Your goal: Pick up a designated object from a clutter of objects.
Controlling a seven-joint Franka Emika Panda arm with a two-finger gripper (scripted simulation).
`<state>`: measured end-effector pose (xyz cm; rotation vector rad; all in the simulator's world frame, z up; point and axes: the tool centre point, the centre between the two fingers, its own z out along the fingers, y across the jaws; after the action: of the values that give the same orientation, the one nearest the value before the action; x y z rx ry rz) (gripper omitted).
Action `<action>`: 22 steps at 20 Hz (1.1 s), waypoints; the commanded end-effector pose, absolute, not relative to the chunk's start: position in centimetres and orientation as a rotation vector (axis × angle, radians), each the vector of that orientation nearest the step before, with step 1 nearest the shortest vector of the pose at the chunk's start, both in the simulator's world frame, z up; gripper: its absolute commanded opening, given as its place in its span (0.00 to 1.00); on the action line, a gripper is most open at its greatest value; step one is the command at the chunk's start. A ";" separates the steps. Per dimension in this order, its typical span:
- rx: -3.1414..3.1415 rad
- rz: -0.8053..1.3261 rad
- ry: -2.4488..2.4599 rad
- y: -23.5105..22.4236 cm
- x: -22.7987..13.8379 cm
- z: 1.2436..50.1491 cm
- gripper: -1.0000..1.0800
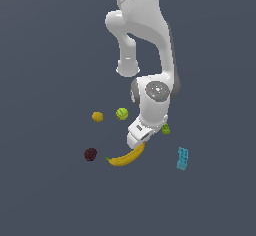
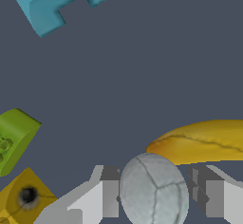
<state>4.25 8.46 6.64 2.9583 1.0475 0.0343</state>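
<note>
The designated object, a small pale grey-white ball [image 2: 154, 190], sits between my gripper's fingers [image 2: 110, 194] in the wrist view, and both fingers stand right against its sides. My gripper [image 2: 155, 197] is shut on the ball. In the exterior view the gripper [image 1: 137, 141] hangs low over the clutter, just beside the right end of the yellow banana [image 1: 126, 156], and the arm hides the ball there. The banana [image 2: 204, 140] lies just beyond the ball in the wrist view.
A green ball [image 1: 122, 113], a yellow-orange ball [image 1: 98, 116] and a dark maroon ball [image 1: 90, 154] lie toward the exterior view's left. A green block [image 1: 165, 128] [image 2: 14, 140] and a cyan block [image 1: 182, 158] [image 2: 52, 4] lie toward its right. An orange block [image 2: 23, 197] is close to the fingers.
</note>
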 end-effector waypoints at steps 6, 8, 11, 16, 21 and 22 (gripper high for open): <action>2.960 0.029 1.047 3.9 5.6 12.6 0.00; 2.961 0.028 1.047 2.4 6.0 14.5 0.00; 2.962 0.024 1.048 0.2 6.7 17.4 0.00; 2.963 0.019 1.047 -3.5 7.8 22.3 0.00; 2.964 0.013 1.047 -7.1 9.1 27.0 0.00; 2.964 0.012 1.046 -7.8 9.3 27.9 0.00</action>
<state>8.98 -6.77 26.47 2.9634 1.0451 0.0146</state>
